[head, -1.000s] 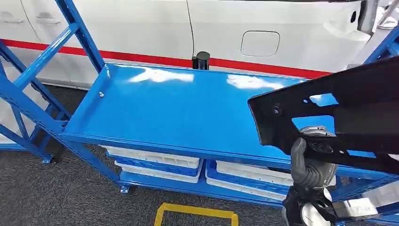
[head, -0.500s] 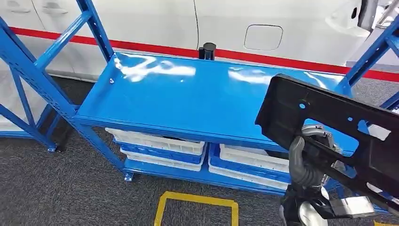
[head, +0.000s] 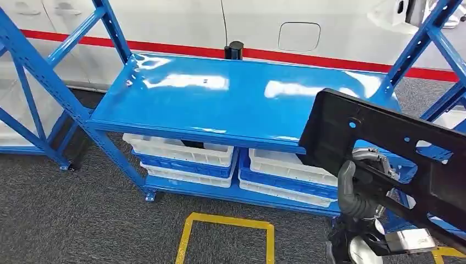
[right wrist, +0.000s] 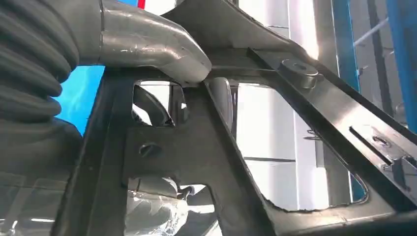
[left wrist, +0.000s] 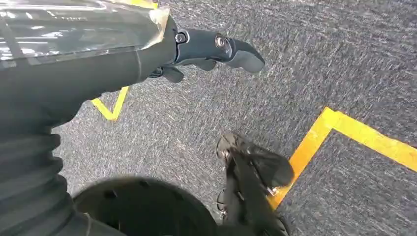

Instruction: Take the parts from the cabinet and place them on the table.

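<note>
My right hand (head: pixel 360 192) is grasping the black part (head: pixel 384 148), holding it up off the blue cabinet shelf (head: pixel 220 104). My left hand (left wrist: pixel 211 49) is hanging over the floor, fingers apart, holding nothing. The part is out; I judge placing it on the table is left. The cabinet posts (head: pixel 417 44) are standing near its edge.

My right hand (head: pixel 360 192) holds the part (head: pixel 384 148) in front of the rack's shelf (head: pixel 231 104); bins (head: pixel 181 157) sit beneath it, a car (head: pixel 264 27) behind.

Bare blue shelf top (head: pixel 220 110) ahead
</note>
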{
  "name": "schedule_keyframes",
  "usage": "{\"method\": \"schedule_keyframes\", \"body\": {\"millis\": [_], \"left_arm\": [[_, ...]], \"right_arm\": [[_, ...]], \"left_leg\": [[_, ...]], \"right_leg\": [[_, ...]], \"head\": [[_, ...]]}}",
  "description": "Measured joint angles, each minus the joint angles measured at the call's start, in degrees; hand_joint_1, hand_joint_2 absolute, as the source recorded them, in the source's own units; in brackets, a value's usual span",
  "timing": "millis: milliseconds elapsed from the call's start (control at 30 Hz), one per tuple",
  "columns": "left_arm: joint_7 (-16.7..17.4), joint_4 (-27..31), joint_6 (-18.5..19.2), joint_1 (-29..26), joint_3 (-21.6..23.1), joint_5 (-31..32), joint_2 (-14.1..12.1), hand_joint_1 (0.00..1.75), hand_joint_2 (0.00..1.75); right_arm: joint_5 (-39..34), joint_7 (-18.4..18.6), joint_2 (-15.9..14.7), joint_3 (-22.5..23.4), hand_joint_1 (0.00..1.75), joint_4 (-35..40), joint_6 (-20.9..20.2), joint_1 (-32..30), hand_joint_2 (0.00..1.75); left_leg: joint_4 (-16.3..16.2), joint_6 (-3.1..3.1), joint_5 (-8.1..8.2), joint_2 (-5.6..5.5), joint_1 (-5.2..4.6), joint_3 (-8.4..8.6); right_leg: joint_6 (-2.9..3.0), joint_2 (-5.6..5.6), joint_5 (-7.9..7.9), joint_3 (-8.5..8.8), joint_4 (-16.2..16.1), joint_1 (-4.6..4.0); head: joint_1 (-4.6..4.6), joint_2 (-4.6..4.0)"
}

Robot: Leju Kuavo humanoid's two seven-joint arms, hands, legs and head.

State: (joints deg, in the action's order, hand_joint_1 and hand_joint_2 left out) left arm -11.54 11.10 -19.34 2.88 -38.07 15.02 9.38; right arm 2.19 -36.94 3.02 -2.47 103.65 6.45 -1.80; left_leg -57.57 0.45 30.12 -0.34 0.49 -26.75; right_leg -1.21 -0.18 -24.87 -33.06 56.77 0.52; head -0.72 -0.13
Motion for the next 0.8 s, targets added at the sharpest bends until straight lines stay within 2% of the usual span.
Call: {"method": "schedule_keyframes", "body": {"millis": [33, 67, 100, 133, 167, 200, 233, 267, 300, 333, 367, 400, 433, 467, 500, 533, 600, 633, 667, 700, 733, 767, 800], "left_arm": [[-0.1, 0.0, 0.2, 0.1, 0.0, 0.0, 0.0, 0.00, 1.75], [-0.2, 0.0, 0.3, 0.0, 0.0, 0.2, 0.0, 0.00, 1.75], [-0.2, 0.0, 0.5, 0.0, 0.0, 0.3, 0.0, 0.00, 1.75], [-0.2, 0.0, 0.7, 0.0, 0.0, 0.4, -0.1, 0.00, 1.75], [-0.2, 0.0, 0.8, -0.1, 0.0, 0.5, 0.0, 0.00, 1.75], [-0.3, 0.0, 1.0, -0.1, 0.0, 0.6, -0.2, 0.00, 1.75], [-0.4, 0.0, 1.3, 0.0, 0.0, 0.7, -0.2, 0.00, 1.75], [-0.5, 0.0, 1.5, 0.0, 0.0, 0.8, -0.2, 0.00, 1.75], [-0.5, 0.0, 1.6, 0.0, 0.0, 1.1, -0.2, 0.00, 1.75], [-0.5, 0.0, 1.6, 0.0, 0.0, 1.1, -0.2, 0.00, 1.75], [-0.5, 0.0, 1.6, 0.0, 0.0, 1.1, -0.2, 0.00, 1.75], [-0.5, 0.0, 1.7, 0.0, 0.0, 1.2, -0.2, 0.00, 1.75], [-0.5, 0.0, 1.8, 0.0, 0.0, 1.2, -0.2, 0.00, 1.75], [-0.5, 0.0, 1.9, 0.0, 0.0, 1.2, -0.2, 0.00, 1.75], [-0.6, 0.0, 2.0, 0.0, 0.0, 1.2, -0.3, 0.00, 1.75], [-0.7, 0.0, 2.1, 0.0, 0.0, 1.3, -0.3, 0.00, 1.75], [-1.6, 0.0, 4.5, -0.1, 0.6, 4.2, -0.4, 0.00, 1.75], [-1.9, 0.0, 6.1, -0.2, 1.8, 6.4, -0.5, 0.00, 1.75], [-2.1, 0.0, 7.1, -0.2, 3.0, 8.0, -0.6, 0.00, 1.75], [-2.1, 0.0, 7.3, -0.1, 3.8, 8.4, -0.6, 0.00, 1.75], [-2.2, 0.0, 7.4, 0.0, 4.4, 8.5, -0.5, 0.00, 1.75], [-2.2, 0.0, 7.5, 0.1, 4.8, 8.6, -0.5, 0.00, 1.75], [-2.3, 0.0, 7.6, 0.1, 5.2, 8.7, -0.5, 0.00, 1.75]], "right_arm": [[0.0, -0.1, 0.0, 0.0, 1.75, 0.2, 0.2, 0.1, 1.75], [0.1, -0.1, 0.0, 0.0, 1.75, 0.3, 0.4, 0.0, 1.75], [0.1, -0.1, 0.0, 0.0, 1.75, 0.5, 0.6, -0.2, 1.75], [0.2, -0.1, 0.0, 0.0, 1.75, 0.8, 0.9, -0.6, 1.75], [0.3, -0.1, 0.0, 0.1, 1.75, 1.1, 1.1, -1.0, 1.75], [0.3, -0.1, -0.1, 0.3, 1.75, 1.4, 1.3, -1.4, 1.75], [0.4, -0.1, -0.1, 0.3, 1.75, 1.8, 1.6, -1.7, 1.75], [0.4, -0.1, -0.1, 0.3, 1.75, 2.0, 1.6, -2.0, 1.75], [0.5, -0.1, -0.1, 0.3, 1.75, 2.2, 1.8, -2.2, 1.75], [0.6, -0.1, -0.1, 0.4, 1.75, 2.4, 2.0, -2.5, 1.75], [0.7, -0.1, -0.1, 0.4, 1.75, 2.5, 2.0, -2.8, 1.75], [0.7, -0.1, -0.1, 0.5, 1.75, 2.6, 2.1, -3.0, 1.75], [0.8, -0.1, -0.1, 0.7, 1.75, 2.9, 2.1, -3.1, 1.75], [1.0, -0.1, -0.1, 0.8, 1.75, 3.1, 2.1, -3.1, 1.75], [1.0, -0.1, -0.1, 0.8, 1.75, 3.3, 2.1, -3.1, 1.75], [1.0, -0.1, 0.0, 0.8, 1.75, 3.5, 2.1, -3.1, 1.75], [1.1, -0.1, 0.0, 1.0, 1.75, 3.8, 2.1, -3.4, 1.75], [1.1, -0.1, 0.0, 1.2, 1.75, 3.8, 2.1, -3.4, 1.75], [1.1, -0.1, 0.0, 1.4, 1.75, 3.8, 2.1, -3.2, 1.75], [1.1, -0.1, 0.0, 1.5, 1.75, 3.8, 2.1, -3.1, 1.75], [1.1, 0.0, 0.1, 1.6, 1.75, 3.9, 2.1, -3.0, 1.75], [1.1, 0.0, 0.1, 1.6, 1.75, 3.9, 2.1, -2.9, 1.75], [1.1, 0.0, 0.1, 1.7, 1.75, 3.9, 2.1, -3.0, 1.75]], "left_leg": [[1.4, 0.12, 0.11, -0.07, -0.19, 0.58], [1.5, 0.17, 0.12, -0.06, -0.51, 0.14], [1.3, 0.59, -0.12, -0.04, -0.83, -0.18], [1.7, 1.41, -0.72, 0.07, -0.92, -0.51], [2.0, 2.16, -1.69, 0.63, -0.48, -1.28], [2.1, 2.63, -2.36, 0.57, -0.67, -2.21], [2.1, 3.01, -2.95, 0.77, -0.70, -3.12], [2.0, 2.94, -3.61, 0.82, -0.76, -3.92], [2.0, 2.97, -4.29, 0.91, -0.88, -4.86], [2.0, 2.95, -5.04, 1.04, -0.98, -5.59], [1.9, 2.90, -5.81, 1.16, -1.02, -6.68], [1.8, 2.79, -6.40, 1.18, -1.02, -7.54], [1.6, 2.61, -7.09, 1.19, -0.99, -8.62], [1.2, 2.37, -7.66, 1.15, -0.96, -9.43], [0.9, 2.05, -8.03, 1.12, -1.11, -9.91], [0.6, 1.83, -8.41, 1.12, -1.34, -10.16], [0.7, 1.39, -9.57, 1.14, -1.28, -10.27], [0.8, 1.06, -10.04, 1.06, -1.27, -10.37], [0.4, 0.68, -9.52, 0.90, -1.00, -10.79], [-0.9, 0.24, -6.76, 0.71, -0.86, -11.35], [-3.9, -0.08, -3.05, 0.68, -0.74, -12.05], [-8.5, -0.37, 0.49, 0.53, -0.64, -13.10], [-13.3, -0.60, 3.02, 0.44, -0.51, -14.11]], "right_leg": [[-0.38, -0.11, 0.47, -0.14, 0.0, -0.14], [-0.94, -0.23, 0.87, -0.34, 0.1, -0.13], [-1.28, -0.28, 1.37, -0.56, 0.0, 0.18], [-1.77, -0.29, 1.83, -0.79, -0.1, 0.12], [-1.78, -0.26, 1.09, -1.50, 0.7, 0.23], [-1.26, -0.13, -1.63, -2.70, 2.6, 0.14], [-0.62, -0.06, -4.99, -3.99, 6.3, 0.17], [-0.30, -0.04, -7.88, -4.96, 10.5, 0.19], [-0.28, -0.04, -9.86, -5.74, 14.5, 0.18], [-0.71, -0.04, -10.28, -5.93, 17.7, 0.18], [-1.44, -0.03, -8.92, -5.04, 18.5, 0.19], [-2.12, -0.03, -7.13, -3.52, 17.2, 0.19], [-2.82, -0.03, -4.93, -0.48, 13.5, 0.20], [-2.93, -0.04, -4.15, 3.65, 7.7, 0.24], [-2.39, -0.03, -5.89, 7.45, 1.9, 0.32], [-1.72, 0.10, -7.41, 10.34, -2.6, -0.20], [-1.17, 0.19, -7.43, 9.21, -2.2, -0.30], [-0.59, 0.14, -7.05, 8.89, -2.0, -0.31], [0.18, 0.01, -6.42, 8.38, -2.1, 0.58], [0.75, -0.12, -5.84, 7.85, -2.0, 0.36], [1.43, -0.18, -5.31, 7.29, -2.0, 0.34], [1.58, -0.25, -4.71, 6.63, -2.0, 0.19], [1.63, -0.25, -4.11, 6.02, -2.0, 0.06]], "head": [[0.22, 0.00], [0.17, 0.00], [0.07, 0.00], [0.22, 0.00], [0.02, 0.00], [-0.04, 0.00], [0.46, 0.00], [0.50, 0.00], [0.48, 0.00], [0.55, 0.00], [0.50, 0.00], [0.55, 0.00], [0.50, 0.00], [0.52, 0.00], [0.57, 0.00], [0.46, 0.00], [0.44, 0.00], [0.31, 0.00], [0.35, 0.00], [0.22, 0.00], [0.13, 0.00], [0.04, 0.00], [0.09, 0.00]]}}
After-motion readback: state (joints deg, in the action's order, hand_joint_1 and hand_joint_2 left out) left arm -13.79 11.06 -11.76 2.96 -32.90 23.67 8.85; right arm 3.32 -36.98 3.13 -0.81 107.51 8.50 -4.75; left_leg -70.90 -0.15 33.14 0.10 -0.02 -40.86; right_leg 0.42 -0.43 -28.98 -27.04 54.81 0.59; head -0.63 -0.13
